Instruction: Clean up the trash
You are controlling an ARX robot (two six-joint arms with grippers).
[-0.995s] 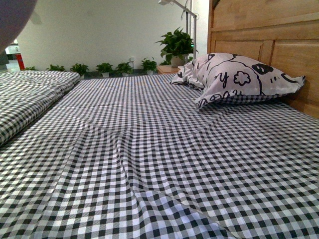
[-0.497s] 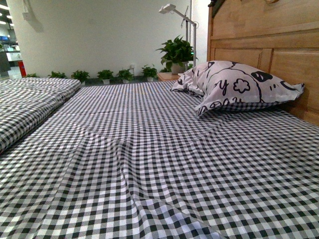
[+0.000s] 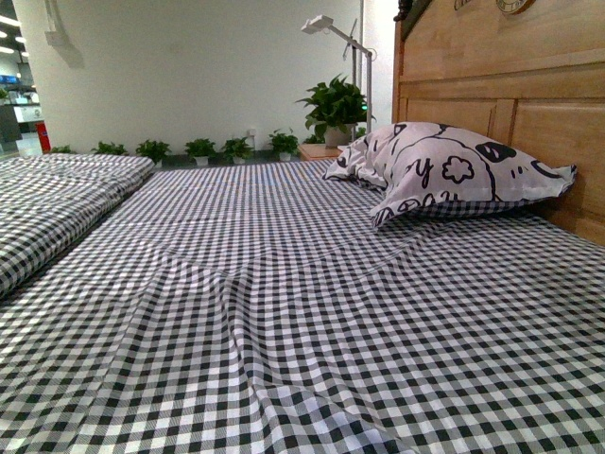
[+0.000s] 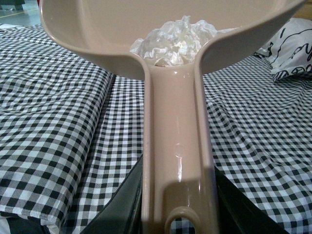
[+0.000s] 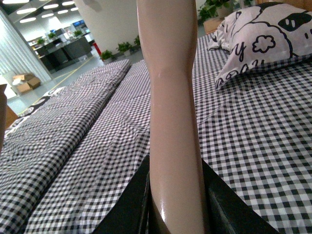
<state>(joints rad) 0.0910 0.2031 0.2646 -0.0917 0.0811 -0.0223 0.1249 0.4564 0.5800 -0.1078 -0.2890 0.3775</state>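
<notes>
In my front view, the folded checked blanket (image 3: 57,203) lies at the left edge, the checked bedsheet (image 3: 284,312) fills the middle and bottom, a row of potted plants (image 3: 198,148) lines the far wall at upper centre, and the patterned pillow (image 3: 454,170) leans against the wooden headboard (image 3: 510,85) at the right. Neither of my arms shows there.

In my left wrist view, my left gripper (image 4: 178,214) at the bottom centre is clamped on the handle of a beige dustpan (image 4: 175,141) (its dark jaws flank the handle on both sides). The trash (image 4: 173,41), a crumpled white wad, sits inside the pan at the top centre, just above where the handle joins.

In my right wrist view, my right gripper (image 5: 175,209) at the bottom centre is closed around a beige handle (image 5: 170,97) that runs up out of frame; the pillow lies at the upper right.
</notes>
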